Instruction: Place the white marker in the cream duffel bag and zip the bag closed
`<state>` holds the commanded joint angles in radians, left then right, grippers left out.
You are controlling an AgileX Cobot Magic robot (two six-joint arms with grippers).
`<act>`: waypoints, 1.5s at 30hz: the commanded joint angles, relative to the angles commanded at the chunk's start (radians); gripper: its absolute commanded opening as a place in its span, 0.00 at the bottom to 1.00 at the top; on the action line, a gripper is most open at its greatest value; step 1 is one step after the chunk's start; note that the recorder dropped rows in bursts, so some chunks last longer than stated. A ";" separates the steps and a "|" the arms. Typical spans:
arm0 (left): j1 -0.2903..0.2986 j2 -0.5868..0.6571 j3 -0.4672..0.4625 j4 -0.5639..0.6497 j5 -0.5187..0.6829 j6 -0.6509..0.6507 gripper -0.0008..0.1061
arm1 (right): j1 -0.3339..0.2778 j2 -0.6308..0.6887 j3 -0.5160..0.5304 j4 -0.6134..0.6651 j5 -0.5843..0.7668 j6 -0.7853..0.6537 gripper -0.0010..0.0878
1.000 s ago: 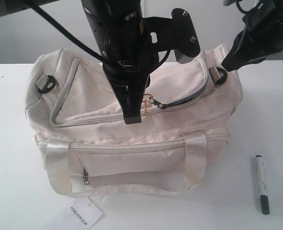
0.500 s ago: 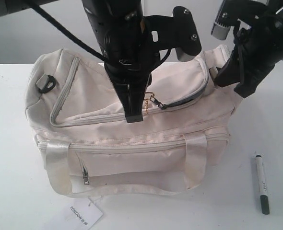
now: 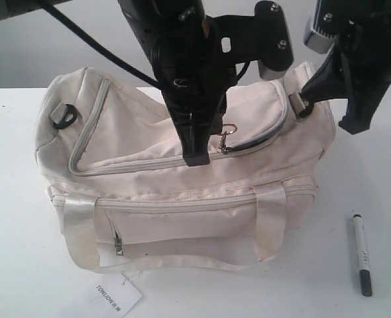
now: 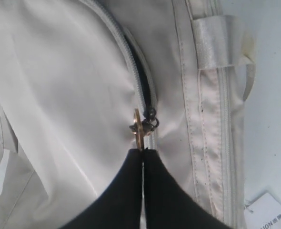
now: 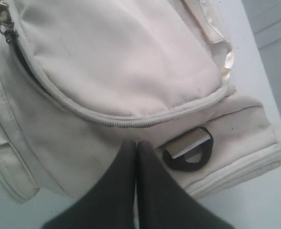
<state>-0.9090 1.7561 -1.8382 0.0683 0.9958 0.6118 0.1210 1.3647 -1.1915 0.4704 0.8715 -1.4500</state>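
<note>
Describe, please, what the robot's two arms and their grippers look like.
Both arms are black. The left arm is a bulky, glossy housing carrying a flat black bracket with screw heads, and a black cable runs off it. The left gripper and right gripper end in plain matte-black fingers tapering to narrow tips. The right arm carries a grey block.

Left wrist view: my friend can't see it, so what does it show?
The left gripper has its black jaws shut beside the metal key-ring zipper pull of the soft cream fabric duffel bag. Past the pull, the grey zipper shows a dark open gap. A shiny cream handle strap lies nearby.
</note>
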 joint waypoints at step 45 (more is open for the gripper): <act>0.099 0.000 0.000 -0.242 -0.009 0.217 0.01 | 0.187 0.063 0.156 0.033 -0.214 -0.347 0.55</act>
<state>-0.8095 1.7561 -1.8382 -0.1736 0.9868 0.8285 0.3084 1.4276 -1.0359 0.5037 0.6572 -1.7973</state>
